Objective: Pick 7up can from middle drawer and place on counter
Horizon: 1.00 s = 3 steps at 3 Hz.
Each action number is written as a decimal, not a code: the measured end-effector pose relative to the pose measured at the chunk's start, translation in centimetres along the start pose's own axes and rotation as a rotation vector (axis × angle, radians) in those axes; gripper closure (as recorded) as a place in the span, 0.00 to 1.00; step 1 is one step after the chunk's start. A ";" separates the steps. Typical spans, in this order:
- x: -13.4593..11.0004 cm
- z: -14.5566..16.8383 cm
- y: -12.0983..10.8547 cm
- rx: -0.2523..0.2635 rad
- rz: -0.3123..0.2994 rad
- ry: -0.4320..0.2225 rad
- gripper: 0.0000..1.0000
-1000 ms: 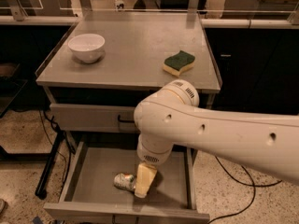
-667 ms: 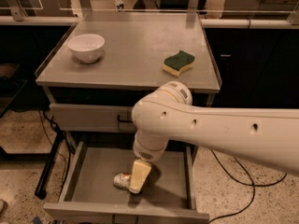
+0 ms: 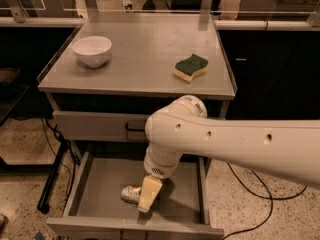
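The 7up can (image 3: 131, 194) lies on its side on the floor of the open middle drawer (image 3: 100, 184), silvery with a red spot. My gripper (image 3: 145, 200) hangs from the big white arm straight down into the drawer, its cream fingers (image 3: 149, 192) right at the can's right end and covering part of it. The counter (image 3: 145, 54) is the grey cabinet top above.
A white bowl (image 3: 92, 49) stands at the counter's left. A green and yellow sponge (image 3: 190, 67) lies at its right. The upper drawer with a black handle (image 3: 135, 129) is closed. Black cables run over the speckled floor on both sides.
The arm has swung a little to the left and the gripper has come closer over the can. The can has not moved.
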<state>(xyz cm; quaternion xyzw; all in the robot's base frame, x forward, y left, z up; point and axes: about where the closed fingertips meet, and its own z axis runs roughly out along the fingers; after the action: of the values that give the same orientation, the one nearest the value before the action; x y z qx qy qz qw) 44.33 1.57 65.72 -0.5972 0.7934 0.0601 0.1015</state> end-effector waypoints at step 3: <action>-0.3 8.9 -2.6 -0.070 0.107 -0.037 0.00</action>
<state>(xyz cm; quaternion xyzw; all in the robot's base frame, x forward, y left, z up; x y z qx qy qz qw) 47.67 3.03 57.17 -0.5560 0.8195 0.1043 0.0919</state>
